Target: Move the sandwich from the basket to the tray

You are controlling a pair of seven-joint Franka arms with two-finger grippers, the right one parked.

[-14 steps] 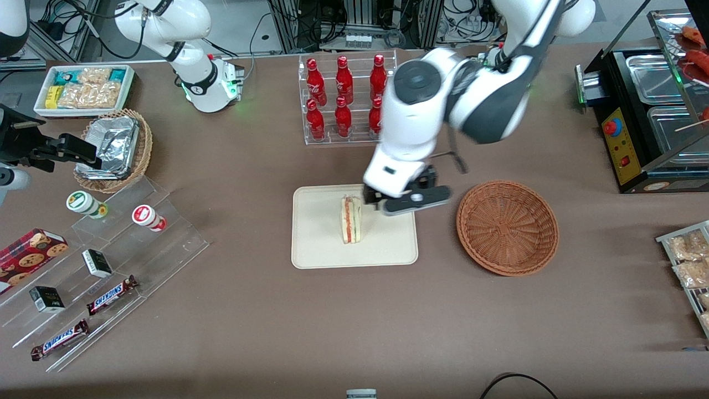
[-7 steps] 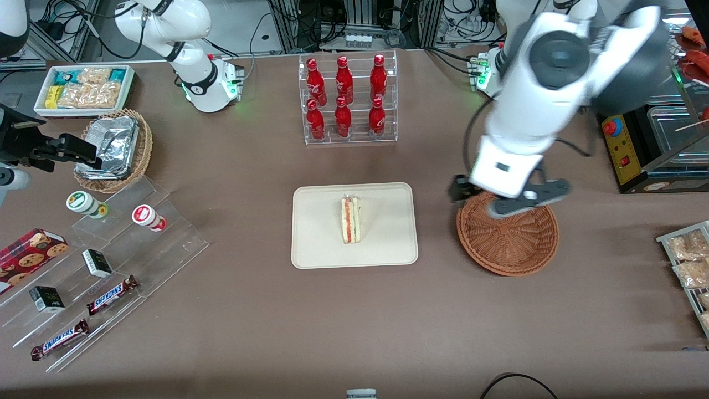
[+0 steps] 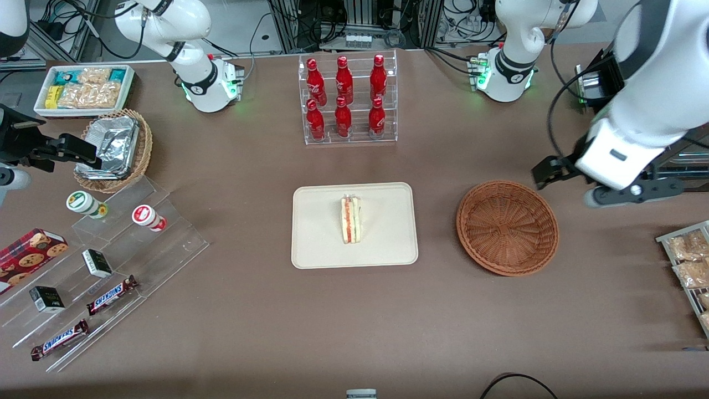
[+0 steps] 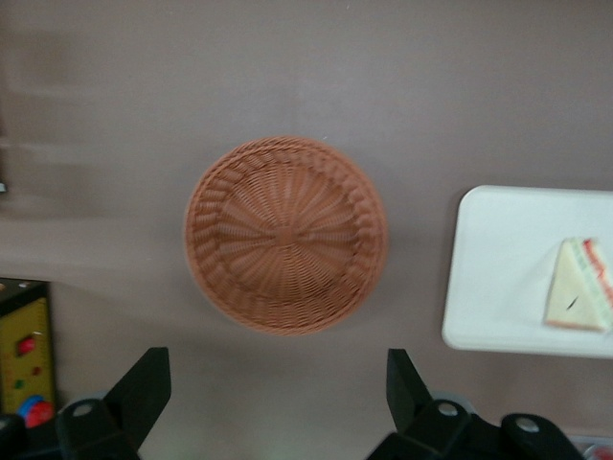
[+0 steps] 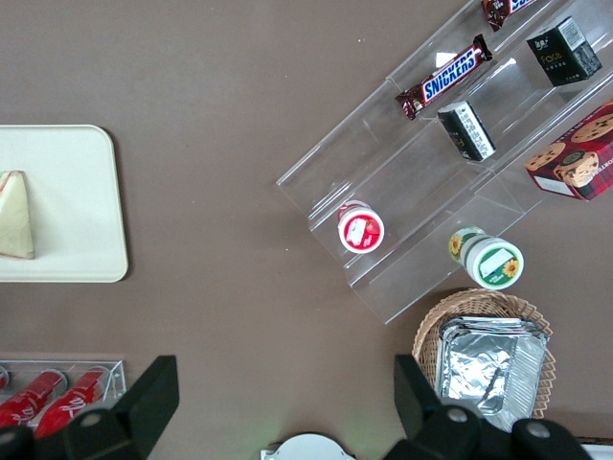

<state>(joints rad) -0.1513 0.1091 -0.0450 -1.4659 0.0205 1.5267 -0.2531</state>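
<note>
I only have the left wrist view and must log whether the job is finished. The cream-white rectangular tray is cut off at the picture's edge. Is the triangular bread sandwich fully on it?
Observer: Yes. The front view shows the whole cream-white rectangular tray, and the triangular bread sandwich lies near its middle, well inside the rim.
Operator: Where is the pincer relative to the round reddish-brown wicker basket?
Observer: The open pincer hangs beside the round reddish-brown wicker basket, toward the working arm's end of the table, not over it.
Operator: Anything near the tray?
Observer: A clear rack of red bottles stands farther from the front camera than the tray, apart from it.
</note>
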